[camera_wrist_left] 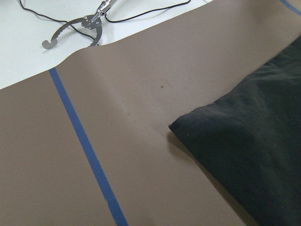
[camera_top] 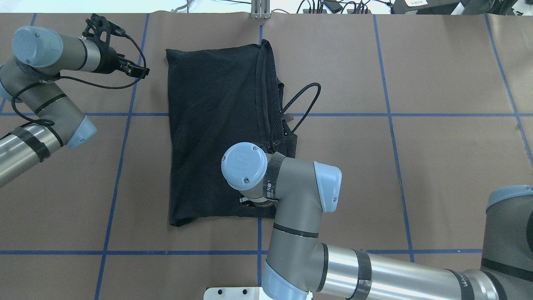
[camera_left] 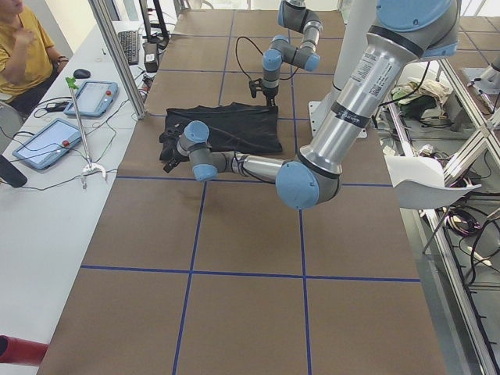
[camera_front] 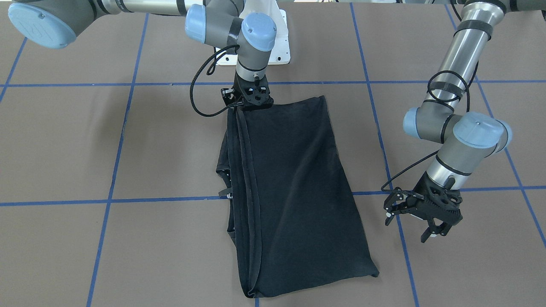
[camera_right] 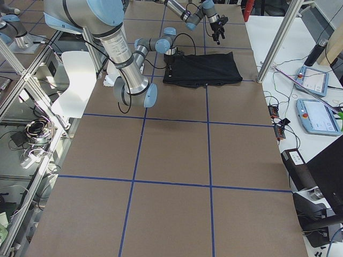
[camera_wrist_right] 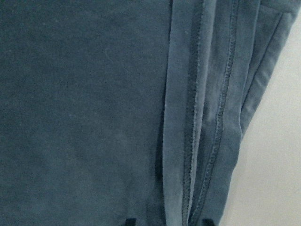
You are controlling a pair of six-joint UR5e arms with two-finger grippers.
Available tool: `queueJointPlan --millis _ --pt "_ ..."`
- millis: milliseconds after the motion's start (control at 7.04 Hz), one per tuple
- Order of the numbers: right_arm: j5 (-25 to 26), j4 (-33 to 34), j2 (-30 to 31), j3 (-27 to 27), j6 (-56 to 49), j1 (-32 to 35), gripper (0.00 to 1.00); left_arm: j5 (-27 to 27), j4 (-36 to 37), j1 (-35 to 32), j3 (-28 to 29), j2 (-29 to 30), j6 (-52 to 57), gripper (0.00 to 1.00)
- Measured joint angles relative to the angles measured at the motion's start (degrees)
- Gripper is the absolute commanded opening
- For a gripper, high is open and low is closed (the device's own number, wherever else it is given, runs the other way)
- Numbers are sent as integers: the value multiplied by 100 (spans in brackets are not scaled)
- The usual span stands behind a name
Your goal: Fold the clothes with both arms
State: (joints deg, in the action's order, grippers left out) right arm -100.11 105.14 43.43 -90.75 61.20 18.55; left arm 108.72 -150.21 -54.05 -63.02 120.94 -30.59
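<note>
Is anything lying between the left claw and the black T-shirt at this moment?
Nothing visible. The left claw is open beside the T-shirt, near its far corner. Between them lies only bare brown table paper, crossed by one blue tape line.

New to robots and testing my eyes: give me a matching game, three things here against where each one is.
Things: 1 black folded T-shirt; 2 left arm's black claw; 3 right arm's black claw.
Places: A over the brown table, beside the shirt; B down at the shirt's hemmed corner; C lying across a blue tape line.
Pairs: 1-C, 2-A, 3-B.
</note>
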Motion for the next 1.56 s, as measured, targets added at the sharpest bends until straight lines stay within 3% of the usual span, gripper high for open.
queueJointPlan --millis 142,284,994,1136,1278,1420,1562 --pt "85 6 39 0 -67 -43 21 2 -10 0 0 0 0 100" --pt "141 37 61 -8 -148 -59 14 5 -21 0 1 -3 0 100" --pt "338 158 168 -163 -588 93 7 9 -52 0 1 -1 0 100" --pt "345 155 442 -451 -585 117 15 9 -52 0 1 0 -2 100" --pt "375 151 878 -900 -515 87 50 9 -54 0 0 0 -10 100" --pt "429 147 1189 -1238 -306 6 99 9 -58 0 0 0 -37 100" --pt "479 136 1306 -1415 32 -77 100 9 -60 1 0 2 -71 100"
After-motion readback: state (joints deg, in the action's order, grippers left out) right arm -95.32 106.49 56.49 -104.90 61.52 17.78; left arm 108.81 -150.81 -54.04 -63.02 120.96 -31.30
